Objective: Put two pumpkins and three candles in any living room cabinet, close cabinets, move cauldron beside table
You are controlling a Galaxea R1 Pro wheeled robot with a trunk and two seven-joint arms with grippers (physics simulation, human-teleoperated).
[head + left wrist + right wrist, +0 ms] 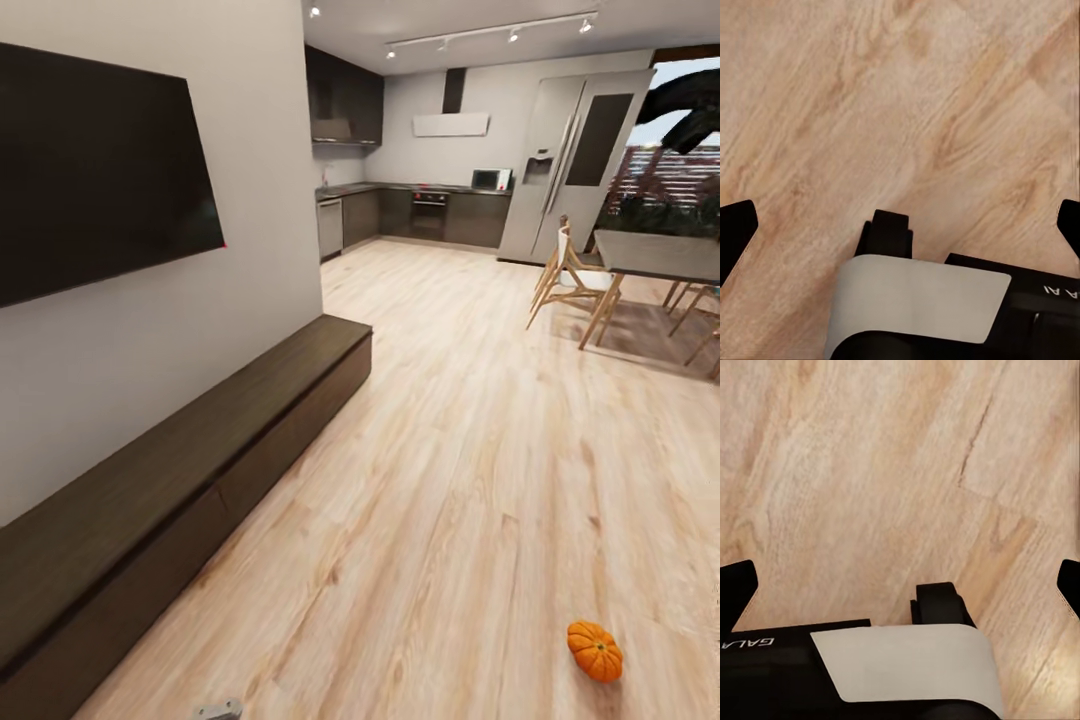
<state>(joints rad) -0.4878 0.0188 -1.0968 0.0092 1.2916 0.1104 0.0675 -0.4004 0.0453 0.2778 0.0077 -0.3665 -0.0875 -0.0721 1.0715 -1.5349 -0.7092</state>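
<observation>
Both claws, left claw (900, 225) and right claw (900, 585), are hanging wide open and empty; steer toward the pumpkin (595, 651) at lower right, nearing it squarely.

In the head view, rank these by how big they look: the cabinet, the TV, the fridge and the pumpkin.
1. Cabinet
2. TV, close behind, though nearness to the camera enlarges both
3. Fridge, far off, so it looks smaller
4. Pumpkin, smallest despite being near
</observation>
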